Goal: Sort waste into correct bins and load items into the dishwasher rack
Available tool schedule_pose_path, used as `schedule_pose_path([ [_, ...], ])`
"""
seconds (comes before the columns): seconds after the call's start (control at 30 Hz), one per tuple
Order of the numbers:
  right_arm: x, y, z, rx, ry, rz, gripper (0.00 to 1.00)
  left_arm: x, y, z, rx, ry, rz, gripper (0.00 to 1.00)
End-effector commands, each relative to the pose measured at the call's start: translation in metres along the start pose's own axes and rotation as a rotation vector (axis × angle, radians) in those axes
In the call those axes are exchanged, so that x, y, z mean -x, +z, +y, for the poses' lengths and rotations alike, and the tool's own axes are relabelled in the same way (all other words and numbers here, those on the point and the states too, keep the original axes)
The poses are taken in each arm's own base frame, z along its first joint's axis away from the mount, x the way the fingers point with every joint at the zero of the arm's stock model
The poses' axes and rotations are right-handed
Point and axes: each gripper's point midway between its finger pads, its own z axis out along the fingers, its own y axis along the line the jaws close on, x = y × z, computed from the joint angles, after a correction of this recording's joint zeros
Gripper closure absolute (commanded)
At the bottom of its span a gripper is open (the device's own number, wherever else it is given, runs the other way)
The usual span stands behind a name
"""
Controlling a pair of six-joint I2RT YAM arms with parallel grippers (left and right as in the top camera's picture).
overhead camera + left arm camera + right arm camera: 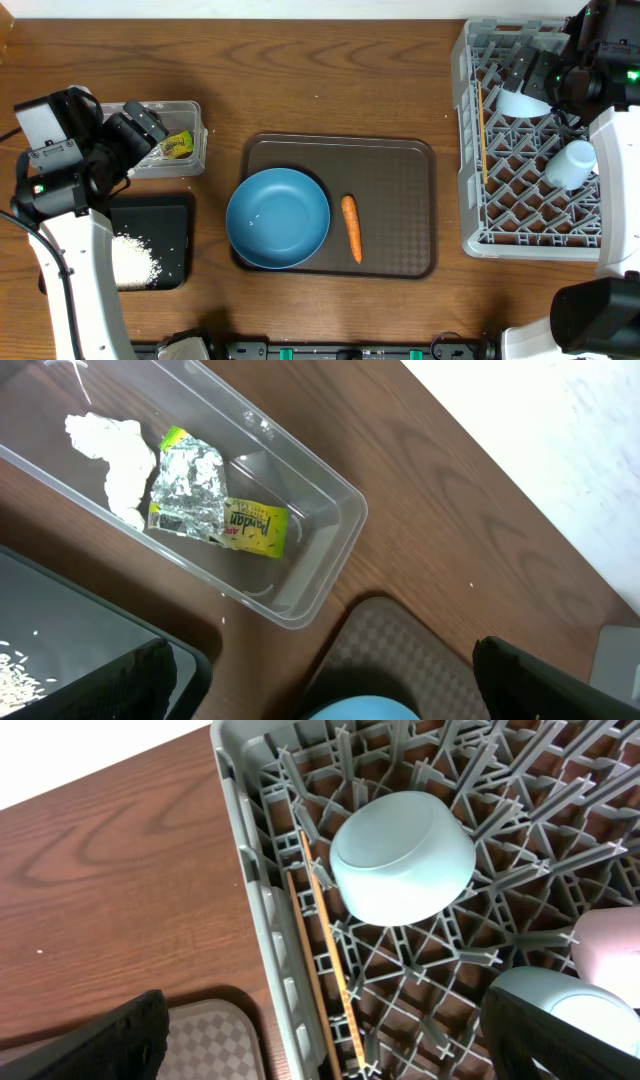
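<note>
Carrot (351, 227) lies beside the blue bowl (277, 218); rice (132, 260) in black tray (178, 215); wrapper (190, 485), packet (255, 526) in clear tub (310, 540).

1 legible word: "Pandan", green script on yellow-green packet (252, 526) inside clear tub (335, 495). Smaller print beside it too blurry to read. No other txt.

One carrot (351, 228), one large bowl (277, 218), one small bowl (402, 860), two chopsticks (330, 945).

Brown tray (400, 200) under carrot (350, 227); dark-blue bowl (277, 218) close opposite, seemingly apart
</note>
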Motion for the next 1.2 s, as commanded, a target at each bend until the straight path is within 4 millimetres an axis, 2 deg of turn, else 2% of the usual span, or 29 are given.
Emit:
schedule_pose_path([
  [0.0,-0.002,0.003,-0.006,-0.021,0.018,0.007,0.01,-0.001,0.002,0.002,-0.002,0.004,0.009,0.02],
  [0.6,-0.002,0.003,-0.006,-0.021,0.018,0.007,0.01,-0.002,0.002,0.000,-0.010,-0.002,0.013,0.02],
  [0.7,-0.002,0.003,-0.006,-0.021,0.018,0.007,0.01,-0.026,0.000,-0.008,-0.067,-0.087,0.127,0.02],
  [0.8,-0.002,0.003,-0.006,-0.021,0.018,0.007,0.01,-0.054,-0.005,0.002,-0.017,-0.137,0.242,0.02],
  [0.9,-0.002,0.003,-0.006,-0.021,0.018,0.007,0.01,-0.063,-0.007,0.003,-0.016,-0.154,0.280,0.02],
  [1.07,-0.002,0.003,-0.006,-0.021,0.018,0.007,0.01,-0.066,-0.008,0.001,-0.020,-0.195,0.298,0.02],
  [1.17,-0.002,0.003,-0.006,-0.021,0.018,0.007,0.01,-0.084,-0.014,-0.010,-0.074,-0.223,0.388,0.02],
])
